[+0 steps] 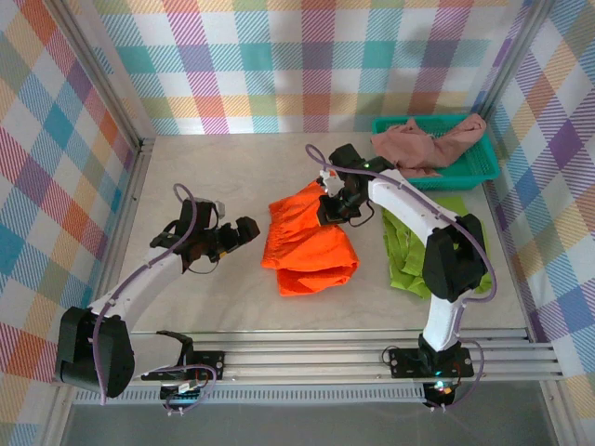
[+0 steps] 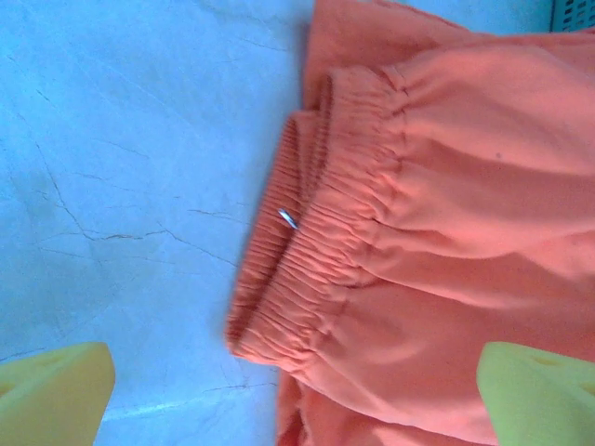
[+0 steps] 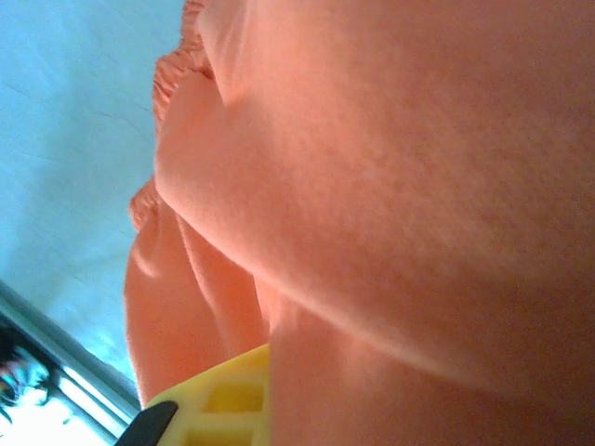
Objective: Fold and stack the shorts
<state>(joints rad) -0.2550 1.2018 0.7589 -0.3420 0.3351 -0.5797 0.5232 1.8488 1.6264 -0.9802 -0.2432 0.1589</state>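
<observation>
Plaid walls (image 1: 279,56) are seen on three sides of a pale table (image 1: 232,167). From overhead the whole layout is given, with the orange shorts (image 1: 311,243) lying crumpled near the table's middle.

Left of the orange shorts, the left arm is held low over the table. It runs from its base at the near left corner with the elbow bent. The left gripper (image 1: 247,229) is pointed at the orange shorts, just short of the fabric. Closer detail is added by its wrist view: two yellow fingers (image 2: 51,395) are spread wide, one over bare table and one over orange cloth. Nothing is held between them. The gathered elastic waistband (image 2: 307,251) is seen doubled over on itself.

At the far edge of the orange shorts, the right gripper (image 1: 333,206) is holding the fabric up off the table. Its arm is set upright from the near right base, with the forearm angled back and leftward. In the right wrist view, orange cloth is bunched tight against a yellow finger (image 3: 223,400), and the jaws are closed on it.

Right of the orange shorts, the green shorts (image 1: 409,251) are laid flat, partly covered by that arm. Farther right and back, the pink shorts (image 1: 428,139) are heaped in a teal basket (image 1: 479,167).
</observation>
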